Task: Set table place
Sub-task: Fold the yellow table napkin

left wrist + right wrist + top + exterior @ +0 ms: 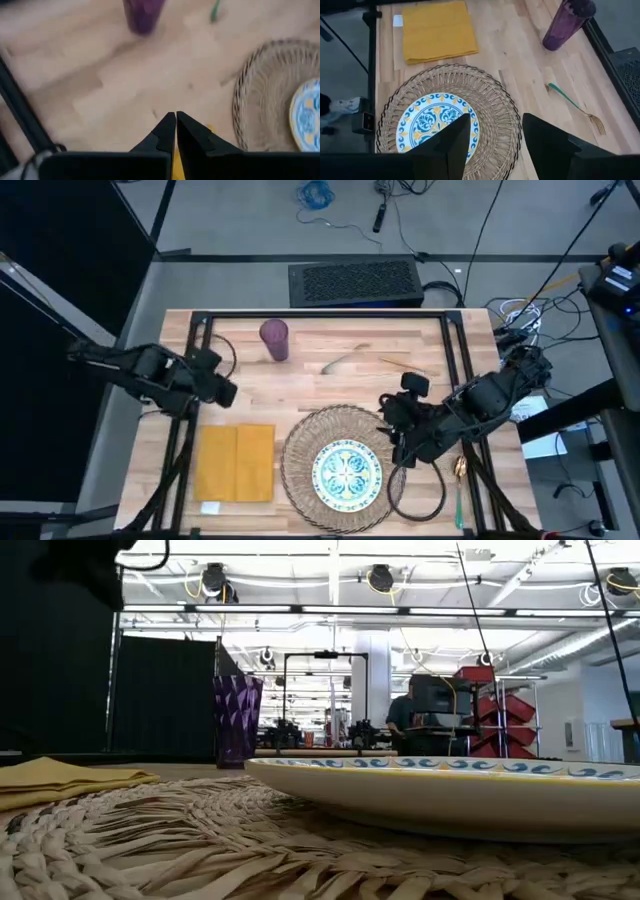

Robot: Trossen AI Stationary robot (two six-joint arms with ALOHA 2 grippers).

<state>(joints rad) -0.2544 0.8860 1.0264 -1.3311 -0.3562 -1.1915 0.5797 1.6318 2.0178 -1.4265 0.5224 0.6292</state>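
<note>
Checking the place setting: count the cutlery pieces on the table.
3. A teal-handled fork lies right of the tumbler, a gold piece right of that, a teal-handled spoon right of the mat. The right arm may hide more.

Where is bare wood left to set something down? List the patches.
Bare wood lies between the purple tumbler and the yellow napkin, and at the table's middle behind the straw mat. Crowded: the mat's right, under the right gripper.

Tumbler (143,15) blurred, plate (306,116) cut off
</note>
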